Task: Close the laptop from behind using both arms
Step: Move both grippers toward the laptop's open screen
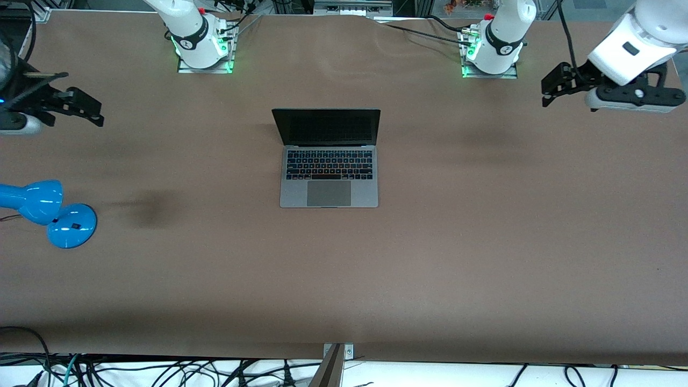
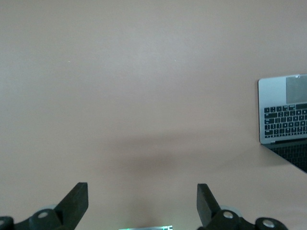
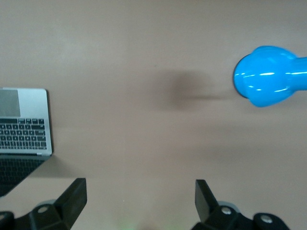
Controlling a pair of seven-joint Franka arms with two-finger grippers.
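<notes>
From my station the laptop (image 1: 329,161) sits open in the middle of the table (image 1: 484,242), its screen raised and tilted back toward the arms' bases, its keyboard deck facing the front camera. I judge the task as not begun: the lid is fully up and nothing touches it. Everything is left to do, both arms reaching in from the base side and pressing the lid down.

The machine is slim grey metal with rounded corners, a black keyboard, a dark bezel and a wide smooth trackpad. It lies flat on a matte brown covering that shows faint creases near the bases.

The left gripper (image 1: 548,91) hangs over the table top at the left arm's end, well apart from the laptop, its black fingers (image 2: 76,201) spread wide and holding nothing. The right gripper (image 1: 97,114) hovers at the right arm's end, likewise splayed and empty. Beneath it, nearer the front camera, rests a glossy blue desk lamp (image 1: 48,212) with a rounded head and disc base.
</notes>
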